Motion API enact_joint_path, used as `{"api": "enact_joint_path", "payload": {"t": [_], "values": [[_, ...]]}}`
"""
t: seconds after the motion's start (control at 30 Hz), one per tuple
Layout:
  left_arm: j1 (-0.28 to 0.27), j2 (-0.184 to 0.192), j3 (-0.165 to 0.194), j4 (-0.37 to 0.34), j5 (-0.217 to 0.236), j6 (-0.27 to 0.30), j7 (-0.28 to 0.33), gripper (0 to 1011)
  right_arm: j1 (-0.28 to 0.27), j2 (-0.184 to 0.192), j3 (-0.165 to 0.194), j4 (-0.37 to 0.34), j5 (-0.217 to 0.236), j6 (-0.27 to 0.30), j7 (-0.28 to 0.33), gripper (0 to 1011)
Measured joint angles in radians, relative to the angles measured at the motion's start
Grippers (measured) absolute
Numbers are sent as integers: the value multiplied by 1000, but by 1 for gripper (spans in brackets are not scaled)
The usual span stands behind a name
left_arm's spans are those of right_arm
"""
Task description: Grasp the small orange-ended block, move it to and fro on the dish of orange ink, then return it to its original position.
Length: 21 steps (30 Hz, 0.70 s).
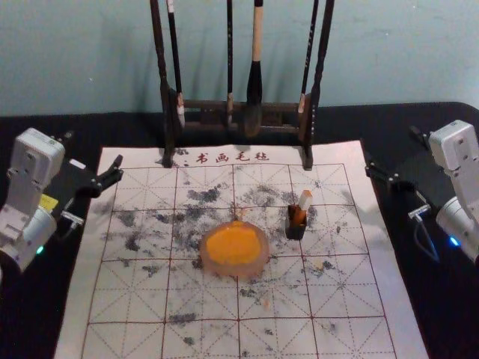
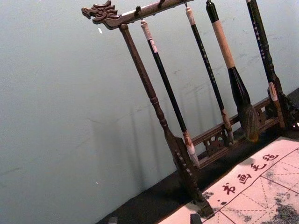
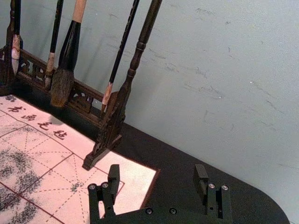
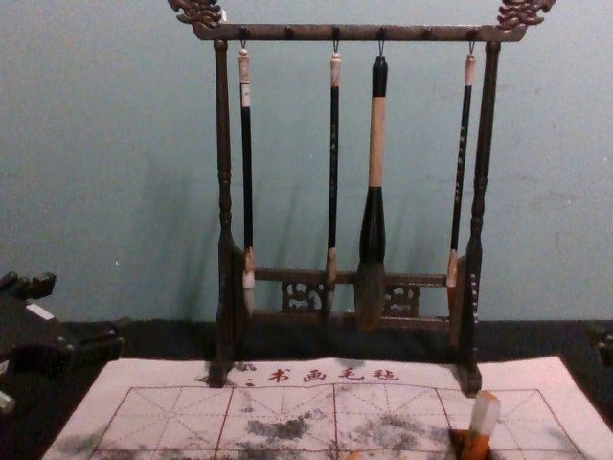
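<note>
From my remote seat: left claw (image 1: 93, 149) out by the mat's far left corner, pointing forward, fingers spread wide with nothing between them. Right claw (image 1: 391, 145) mirrors it by the far right corner, also wide and empty. Both arms bend in from the view's edges, white wrist housings uppermost, a green light glowing on the left arm and a blue one on the right.

Block (image 1: 305, 199) stands in a small black holder (image 1: 295, 229), to the right of the dish (image 1: 209, 263), its top leaning a little to my right. Body pale and translucent-looking, top orange; more orange low down, at the holder's mouth. Dish squat, pinkish, with an uneven rounded outline; orange ink (image 1: 233, 245) spread broadly inside.

Mat (image 1: 112, 329) pale, ruled in red with dashed diagonals, blotched with grey-black marks. It lies on a black counter (image 1: 441, 321). Red characters along its far edge read 书画毛毡. Behind, a dark turned-wood rack (image 4: 230, 192), dragon heads carved at its ends, pierced scrollwork low down. Four brushes hang from it; the fattest (image 4: 375, 230) has a tan section and a bulky bristle head. Handle lettering too small for me to read.
</note>
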Motion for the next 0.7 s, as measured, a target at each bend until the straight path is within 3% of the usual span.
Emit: {"api": "enact_joint_path", "payload": {"t": [0.7], "values": [[0, 0, 0, 0, 0, 0, 0, 1001, 0, 0, 0, 0, 0, 0, 0, 1000]]}}
